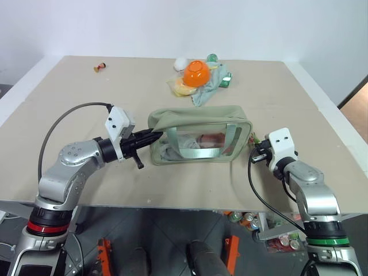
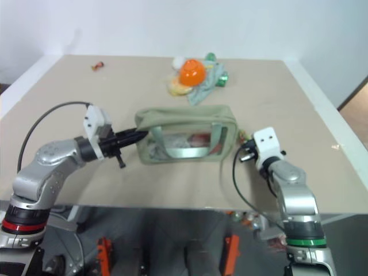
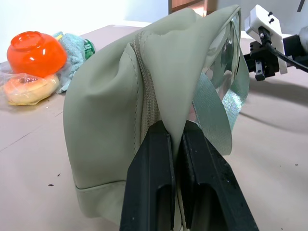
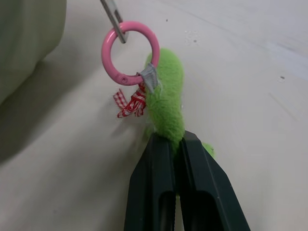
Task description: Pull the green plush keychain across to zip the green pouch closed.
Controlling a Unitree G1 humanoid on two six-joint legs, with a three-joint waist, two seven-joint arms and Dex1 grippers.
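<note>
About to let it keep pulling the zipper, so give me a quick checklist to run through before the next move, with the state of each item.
1. Left gripper clamped on the end of the green pouch: ok.
2. Right gripper shut on the green plush keychain: ok.
3. Keychain's pink ring linked to the metal zipper pull: ok.
4. Zipper fully closed along the top: cannot tell.
5. Orange bowl and cloth apart from the pouch: ok.

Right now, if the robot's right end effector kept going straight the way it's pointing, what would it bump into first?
Probably the tabletop. The right end effector, shut on the green plush keychain, points down toward the tabletop, though depth is hard to judge.
</note>
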